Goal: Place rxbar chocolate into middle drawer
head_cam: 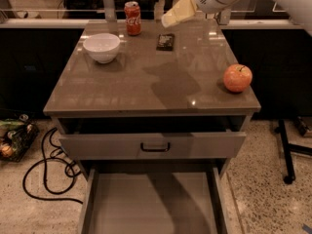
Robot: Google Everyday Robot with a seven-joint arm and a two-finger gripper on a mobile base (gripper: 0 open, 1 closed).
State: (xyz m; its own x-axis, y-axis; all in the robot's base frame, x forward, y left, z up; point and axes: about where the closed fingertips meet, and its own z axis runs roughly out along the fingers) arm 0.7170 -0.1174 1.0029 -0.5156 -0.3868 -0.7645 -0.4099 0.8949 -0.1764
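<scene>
The rxbar chocolate (165, 41), a small dark flat bar, lies on the far middle of the tabletop (146, 89), right of the red soda can (132, 18). My gripper (176, 12), cream-coloured, hangs from the upper right, above and just behind the bar, apart from it and holding nothing that I can see. The middle drawer (151, 206) is pulled far out at the bottom, its plain grey floor bare. Above it, the drawer with the black handle (155, 147) is slightly out.
A white bowl (102, 47) sits at the far left of the tabletop, and an apple (238, 77) near the right edge. Black cables (48, 172) lie on the floor at left. A black stand base (287, 150) is at right.
</scene>
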